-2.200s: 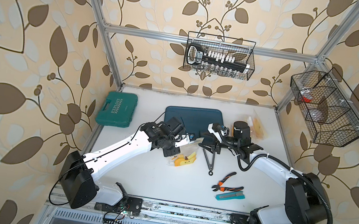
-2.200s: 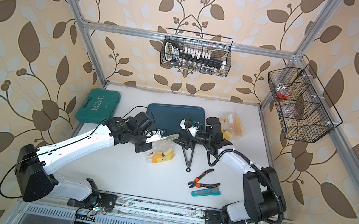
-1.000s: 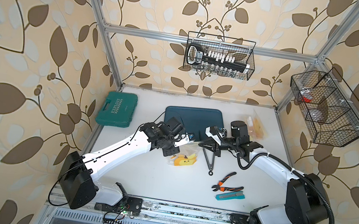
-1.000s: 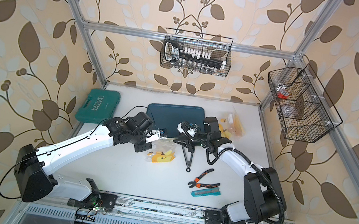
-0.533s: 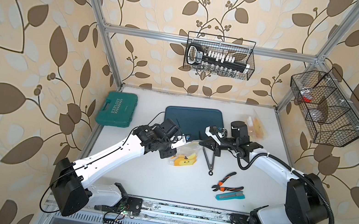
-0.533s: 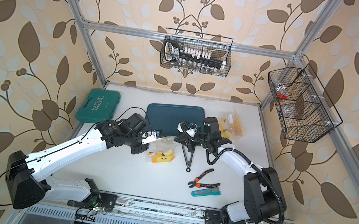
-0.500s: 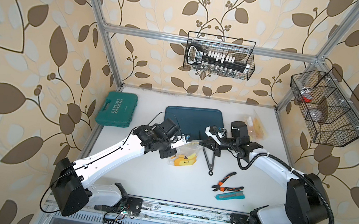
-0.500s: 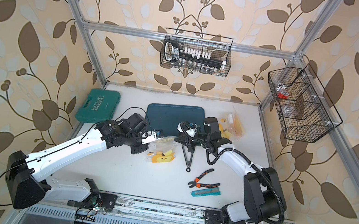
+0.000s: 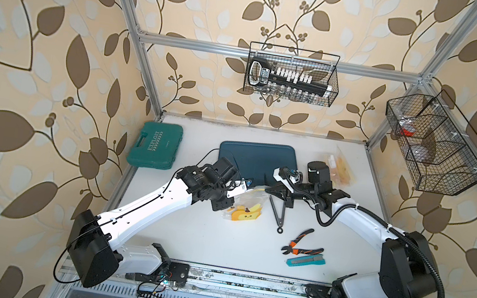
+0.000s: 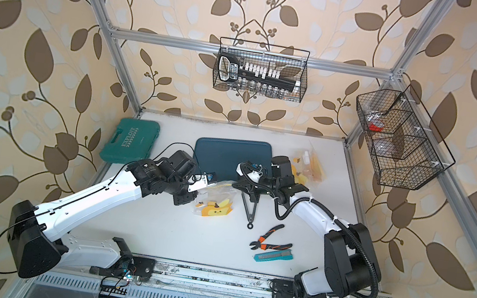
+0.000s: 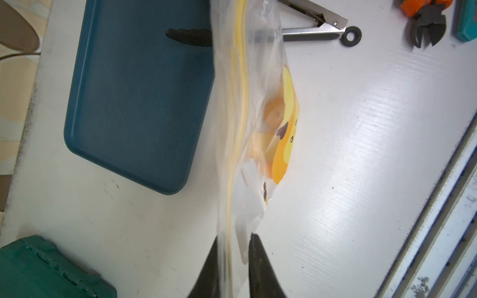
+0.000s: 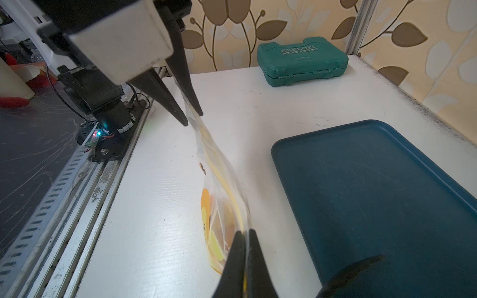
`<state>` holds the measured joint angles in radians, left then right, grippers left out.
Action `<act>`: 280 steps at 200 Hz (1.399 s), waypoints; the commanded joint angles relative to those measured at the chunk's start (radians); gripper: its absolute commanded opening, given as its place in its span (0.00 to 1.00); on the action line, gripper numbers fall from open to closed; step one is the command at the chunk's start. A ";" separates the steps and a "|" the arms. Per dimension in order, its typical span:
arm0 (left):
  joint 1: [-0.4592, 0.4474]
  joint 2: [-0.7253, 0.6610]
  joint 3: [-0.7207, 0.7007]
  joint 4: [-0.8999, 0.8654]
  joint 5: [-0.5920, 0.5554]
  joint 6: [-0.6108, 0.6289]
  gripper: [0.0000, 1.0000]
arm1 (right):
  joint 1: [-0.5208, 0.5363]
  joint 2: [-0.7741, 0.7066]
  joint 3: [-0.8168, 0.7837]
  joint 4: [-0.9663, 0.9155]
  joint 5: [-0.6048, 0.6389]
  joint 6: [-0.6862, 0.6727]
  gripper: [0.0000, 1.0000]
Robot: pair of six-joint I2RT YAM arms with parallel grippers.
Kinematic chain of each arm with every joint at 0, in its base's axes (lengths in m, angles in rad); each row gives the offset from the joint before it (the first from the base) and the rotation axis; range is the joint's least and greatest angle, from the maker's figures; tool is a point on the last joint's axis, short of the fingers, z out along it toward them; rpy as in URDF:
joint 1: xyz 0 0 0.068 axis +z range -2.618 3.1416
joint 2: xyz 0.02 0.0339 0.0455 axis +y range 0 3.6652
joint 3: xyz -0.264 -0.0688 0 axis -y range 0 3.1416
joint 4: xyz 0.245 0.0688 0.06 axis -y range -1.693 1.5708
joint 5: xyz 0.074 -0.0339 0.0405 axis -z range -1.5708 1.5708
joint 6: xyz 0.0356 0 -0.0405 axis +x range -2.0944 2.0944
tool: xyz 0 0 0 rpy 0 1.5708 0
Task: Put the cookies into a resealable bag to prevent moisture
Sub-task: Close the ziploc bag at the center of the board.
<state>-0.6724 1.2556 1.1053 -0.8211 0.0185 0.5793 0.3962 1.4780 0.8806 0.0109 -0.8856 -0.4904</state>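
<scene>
A clear resealable bag (image 9: 245,214) with a yellow fruit print hangs stretched between my two grippers, its lower end resting on the white table. Orange and yellow cookies (image 11: 273,116) show inside it, and again in the right wrist view as cookies (image 12: 224,223). My right gripper (image 12: 245,232) is shut on one end of the bag's yellow zip strip; in a top view it is the right gripper (image 9: 266,190). My left gripper (image 11: 233,237) has its jaws slightly apart, the other end of the strip running loosely between them. From the right wrist, the left gripper (image 12: 193,119) shows a gap at its tips.
An empty dark blue tray (image 9: 258,159) lies just behind the bag, and a green tool case (image 9: 155,150) sits at the back left. Black tongs (image 9: 277,210), orange-handled pliers (image 9: 301,247) and a teal knife (image 9: 305,260) lie to the front right. More fruit-print bags (image 9: 339,171) are at the back right.
The left gripper's jaws have parted a little from a tight pinch on the bag's strip, and the left arm has drawn back slightly. The right arm and bag have stayed in place.
</scene>
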 commanded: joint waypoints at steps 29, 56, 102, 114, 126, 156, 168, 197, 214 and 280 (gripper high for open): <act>0.011 0.046 0.089 -0.024 0.094 -0.010 0.00 | -0.005 -0.025 -0.018 0.006 -0.010 0.007 0.00; 0.010 0.093 0.135 -0.031 0.121 -0.013 0.03 | -0.006 -0.027 -0.020 0.009 -0.009 0.006 0.00; 0.010 0.148 0.194 -0.043 0.170 -0.007 0.00 | -0.006 -0.024 -0.017 0.011 -0.015 0.009 0.00; 0.011 0.160 0.205 -0.040 0.177 -0.013 0.12 | -0.005 -0.025 -0.018 0.013 -0.016 0.009 0.00; 0.010 0.171 0.213 -0.035 0.184 -0.015 0.18 | -0.006 -0.024 -0.017 0.014 -0.017 0.009 0.00; 0.009 0.213 0.235 -0.053 0.180 -0.012 0.00 | -0.006 -0.028 -0.018 0.013 -0.017 0.007 0.00; 0.008 0.217 0.237 -0.056 0.186 -0.012 0.00 | -0.006 -0.028 -0.018 0.014 -0.017 0.008 0.00; 0.008 0.226 0.241 -0.038 0.199 -0.021 0.21 | -0.006 -0.035 -0.024 0.023 -0.016 0.012 0.00; 0.005 0.240 0.254 -0.036 0.191 -0.023 0.18 | -0.005 -0.040 -0.027 0.024 -0.016 0.013 0.00; -0.003 0.291 0.310 -0.028 0.210 -0.033 0.00 | -0.005 -0.044 -0.029 0.032 -0.026 0.018 0.00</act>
<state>-0.6731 1.5391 1.3628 -0.8612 0.1875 0.5510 0.3904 1.4502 0.8635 0.0315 -0.8867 -0.4717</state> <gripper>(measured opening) 0.066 0.048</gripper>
